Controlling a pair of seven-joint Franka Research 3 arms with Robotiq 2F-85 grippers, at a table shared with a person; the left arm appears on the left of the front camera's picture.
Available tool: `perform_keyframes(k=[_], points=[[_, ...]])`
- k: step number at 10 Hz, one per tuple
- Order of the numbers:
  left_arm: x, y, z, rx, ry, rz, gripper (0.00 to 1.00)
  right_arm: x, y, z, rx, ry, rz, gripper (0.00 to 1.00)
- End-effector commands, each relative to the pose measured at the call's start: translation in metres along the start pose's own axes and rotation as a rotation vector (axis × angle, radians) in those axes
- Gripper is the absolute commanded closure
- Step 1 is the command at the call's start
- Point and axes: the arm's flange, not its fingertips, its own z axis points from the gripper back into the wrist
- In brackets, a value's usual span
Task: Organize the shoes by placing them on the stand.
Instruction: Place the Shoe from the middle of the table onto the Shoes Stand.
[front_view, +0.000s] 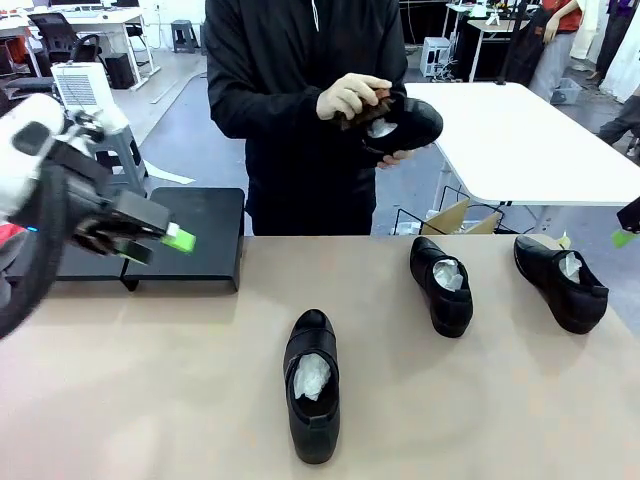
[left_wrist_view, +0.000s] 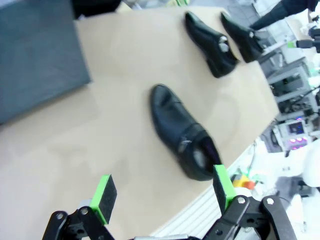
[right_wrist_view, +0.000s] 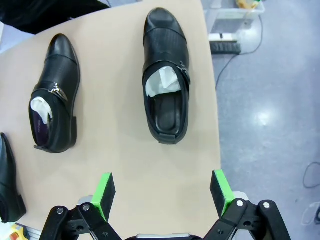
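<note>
you see three glossy black shoes (front_view: 312, 432) on the tan table (front_view: 150, 380), white paper (front_view: 312, 375) inside; left gripper (left_wrist_view: 164, 190) and right gripper (right_wrist_view: 162, 190) gape empty.

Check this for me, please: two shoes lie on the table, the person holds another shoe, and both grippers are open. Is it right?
Not quite: three shoes lie on the table, not two; the front view shows the near shoe, the middle shoe and the right shoe. The person does hold another shoe, and the left gripper and right gripper are open.
</note>
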Motion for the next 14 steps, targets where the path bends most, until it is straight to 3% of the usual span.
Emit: perform_keyframes(k=[1,3,6,7,9,10,11,12,14], points=[[0.003,0.023,0.020,0.042,-0.029,-0.038,0.00,0.000,-0.003,0.000,-0.007,-0.002,0.011,0.00],[0.003,0.023,0.020,0.042,-0.029,-0.038,0.00,0.000,-0.003,0.000,-0.007,-0.002,0.011,0.00],[-0.033,-0.057,-0.049,0.011,0.076,0.011,0.00,0.000,-0.003,0.000,-0.007,-0.002,0.011,0.00],[-0.048,-0.086,-0.083,-0.088,0.157,0.075,0.00,0.000,-0.003,0.000,-0.007,-0.002,0.011,0.00],[-0.080,-0.111,-0.163,-0.077,0.462,0.254,0.00,0.000,-0.003,0.000,-0.007,-0.002,0.011,0.00],[-0.080,-0.119,-0.175,-0.087,0.402,0.253,0.00,0.000,-0.003,0.000,-0.007,-0.002,0.011,0.00],[-0.070,-0.123,-0.165,-0.027,0.216,0.154,0.00,0.000,-0.003,0.000,-0.007,-0.002,0.011,0.00],[-0.098,-0.127,-0.164,-0.081,0.425,0.219,0.00,0.000,-0.003,0.000,-0.007,-0.002,0.011,0.00],[-0.096,-0.127,-0.179,-0.053,0.384,0.221,0.00,0.000,-0.003,0.000,-0.007,-0.002,0.011,0.00]])
